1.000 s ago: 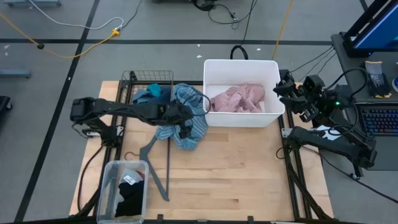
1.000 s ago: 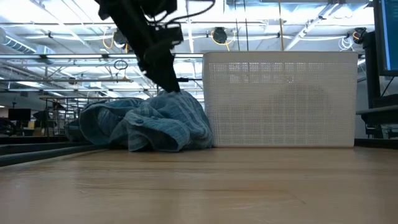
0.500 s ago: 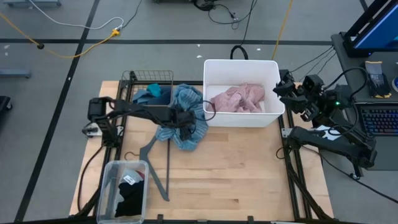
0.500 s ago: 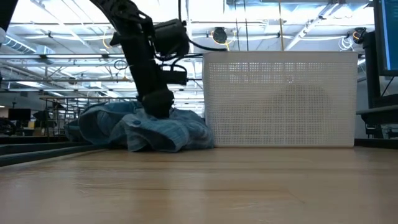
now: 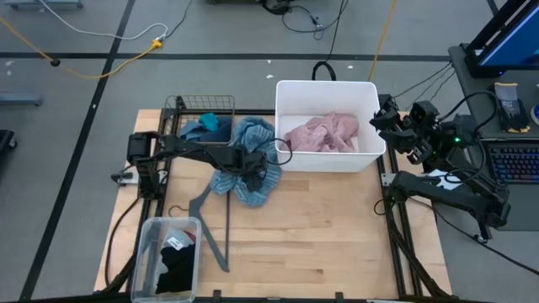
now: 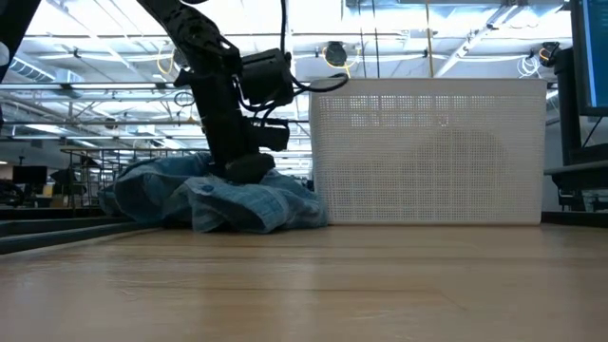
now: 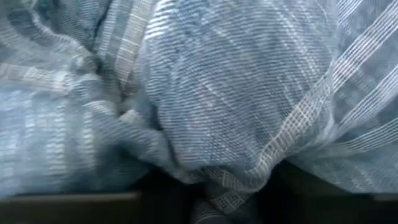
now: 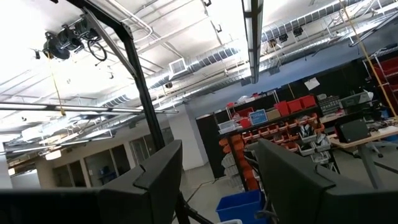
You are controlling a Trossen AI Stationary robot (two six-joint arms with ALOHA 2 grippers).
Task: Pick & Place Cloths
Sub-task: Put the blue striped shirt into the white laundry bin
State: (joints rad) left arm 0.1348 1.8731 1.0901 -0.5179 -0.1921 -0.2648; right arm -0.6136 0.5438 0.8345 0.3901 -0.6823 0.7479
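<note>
High view: The left gripper (image 5: 250, 166) sat pressed down into the blue-striped towel (image 5: 253, 172), which lay bunched just beside the white basket (image 5: 370, 139). One pink cloth (image 5: 322, 133) lay inside that basket. One teal piece (image 5: 205, 128) lay beyond the gripper, by the wire rack (image 5: 200, 105). One grey hanger (image 5: 210, 223) lay nearer the table's front edge, and one clear bin (image 5: 168, 257) held dark fabric. The right gripper (image 5: 389, 118) waited off the basket's far side, well apart from the towel.

Low view: The left gripper (image 6: 249, 169) was buried in the towel's (image 6: 214, 195) top fold; whether its fingers were spread or pinching could not be told.

Left wrist view: Striped fabric (image 7: 236, 93) filled the frame, touching the fingers.

Right wrist view: The right gripper's fingers (image 8: 155, 177) stood spread, holding nothing.

Judgement: the step in hand was grasping the towel. The next move calls for a firm pinch, then a lift high enough to clear the basket wall.
</note>
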